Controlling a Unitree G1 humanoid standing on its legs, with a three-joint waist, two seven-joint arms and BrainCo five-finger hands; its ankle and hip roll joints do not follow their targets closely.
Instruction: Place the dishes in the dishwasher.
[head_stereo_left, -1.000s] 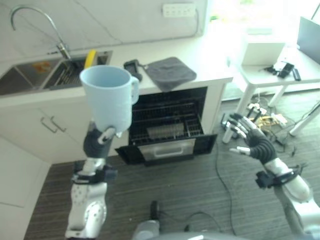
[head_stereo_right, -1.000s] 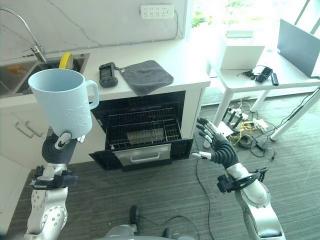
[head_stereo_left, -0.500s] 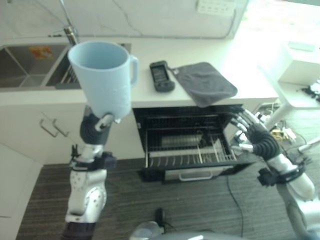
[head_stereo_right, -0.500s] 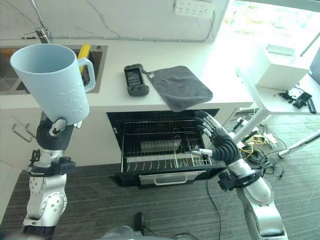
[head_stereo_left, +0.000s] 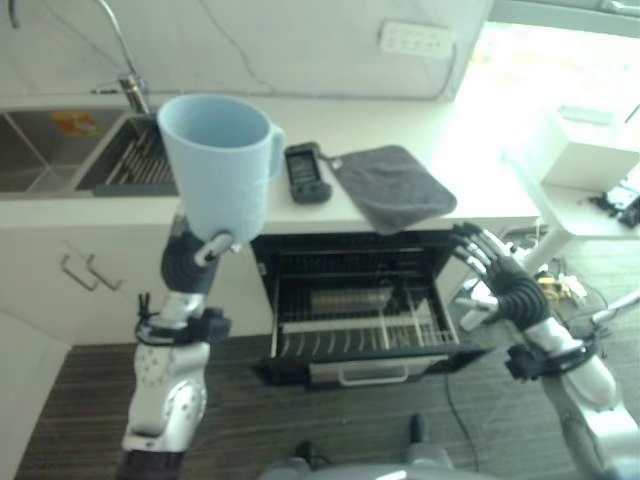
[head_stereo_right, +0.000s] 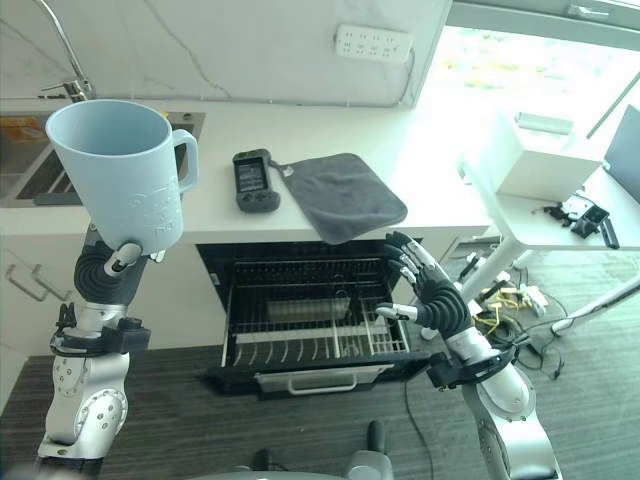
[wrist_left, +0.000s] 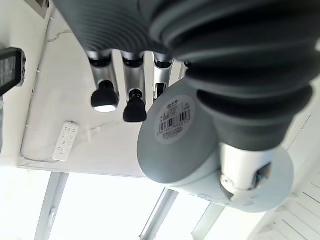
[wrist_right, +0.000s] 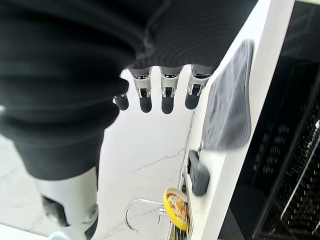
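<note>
Mug: 1 pale blue mug (head_stereo_right: 125, 170), upright with its long axis vertical, mouth up, handle turned toward the robot's right, raised high over the counter's (head_stereo_right: 300, 215) front edge.
Left hand: the left hand (head_stereo_right: 112, 266) is up under the mug, fingers and thumb curled round its base; forearm reaching forward, tilted somewhat up.
Right hand: the right hand (head_stereo_right: 428, 293) hangs beside the open dishwasher (head_stereo_right: 310, 325), fingers spread and straight, holding nothing, by the right end of the pulled-out rack (head_stereo_right: 318, 338).
Counter items: 1 dark grey cloth (head_stereo_right: 340, 195) drooping over the edge, 1 black handheld device (head_stereo_right: 253, 181) just beside it.
Sink: 1 sink (head_stereo_left: 90, 165) with 1 tap (head_stereo_left: 125, 75), at the left.
</note>
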